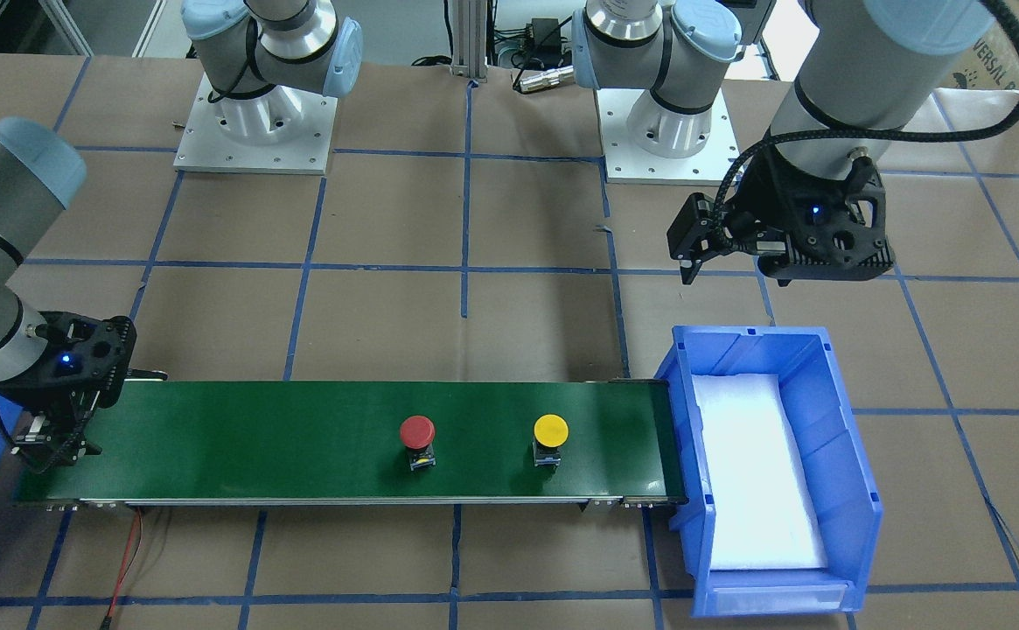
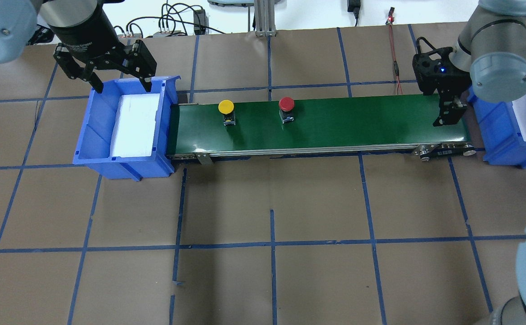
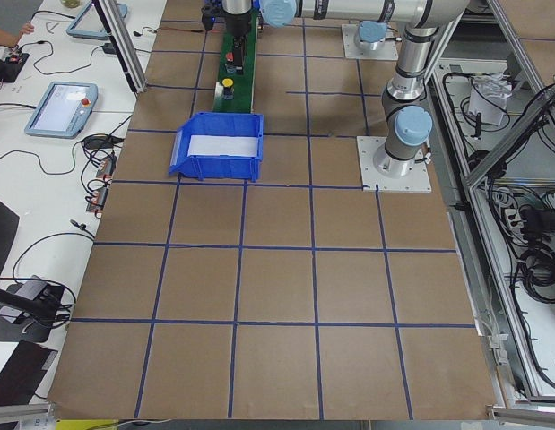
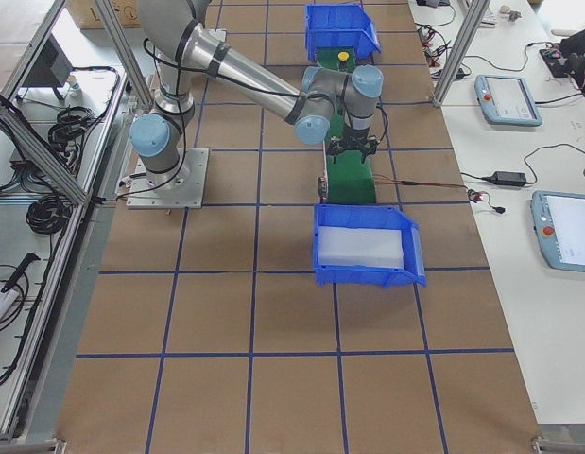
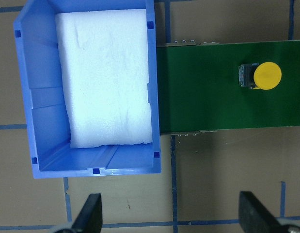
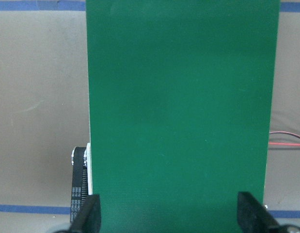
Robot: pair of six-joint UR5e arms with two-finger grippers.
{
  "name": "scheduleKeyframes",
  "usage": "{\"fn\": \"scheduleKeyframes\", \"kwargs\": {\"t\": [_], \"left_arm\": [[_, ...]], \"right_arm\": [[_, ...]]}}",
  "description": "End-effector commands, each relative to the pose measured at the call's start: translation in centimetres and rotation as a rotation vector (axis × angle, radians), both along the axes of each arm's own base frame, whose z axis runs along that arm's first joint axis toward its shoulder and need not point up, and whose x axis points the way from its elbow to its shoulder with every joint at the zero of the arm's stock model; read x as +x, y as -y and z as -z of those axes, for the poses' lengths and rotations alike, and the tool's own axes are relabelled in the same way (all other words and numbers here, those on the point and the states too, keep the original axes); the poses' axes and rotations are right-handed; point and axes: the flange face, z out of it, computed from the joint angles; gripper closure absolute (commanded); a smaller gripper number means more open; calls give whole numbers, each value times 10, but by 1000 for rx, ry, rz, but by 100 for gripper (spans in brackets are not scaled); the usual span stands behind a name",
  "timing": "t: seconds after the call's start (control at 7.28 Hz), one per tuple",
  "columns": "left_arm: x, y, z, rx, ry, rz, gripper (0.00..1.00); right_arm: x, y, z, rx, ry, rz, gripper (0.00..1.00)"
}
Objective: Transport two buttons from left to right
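Observation:
The yellow-capped button (image 2: 226, 107) and the red-capped button (image 2: 286, 104) stand upright on the green conveyor belt (image 2: 357, 122), the yellow one nearer the belt's left end. They also show in the front view, yellow (image 1: 550, 430) and red (image 1: 416, 431). My left gripper (image 2: 121, 84) is open and empty above the far rim of the left blue bin (image 2: 86, 135). Its wrist view shows the yellow button (image 5: 266, 76) on the belt. My right gripper (image 2: 448, 115) is open and empty over the belt's right end (image 6: 179, 97). It is far from both buttons.
The left bin holds a white foam pad (image 2: 134, 124) and touches the belt's left end. A second blue bin (image 2: 500, 135) stands at the belt's right end. A red wire (image 2: 394, 49) runs behind the belt. The brown table carries a grid of blue tape.

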Motion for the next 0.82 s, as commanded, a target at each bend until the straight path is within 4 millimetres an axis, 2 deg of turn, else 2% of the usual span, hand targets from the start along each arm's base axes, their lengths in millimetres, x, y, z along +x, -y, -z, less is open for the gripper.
{"fn": "scheduleKeyframes", "kwargs": {"t": [0.0, 0.14, 0.41, 0.69], "left_arm": [[-2, 3, 1, 3, 0, -12, 0], [-1, 9, 0, -25, 9, -20, 0], [-1, 5, 9, 1, 6, -12, 0], [-3, 10, 10, 4, 6, -8, 0]], "right_arm": [[1, 1, 1, -3, 7, 3, 0], [0, 1, 0, -9, 6, 0, 0], [-1, 4, -1, -32, -4, 13, 0], [-1, 5, 1, -32, 0, 24, 0]]}}
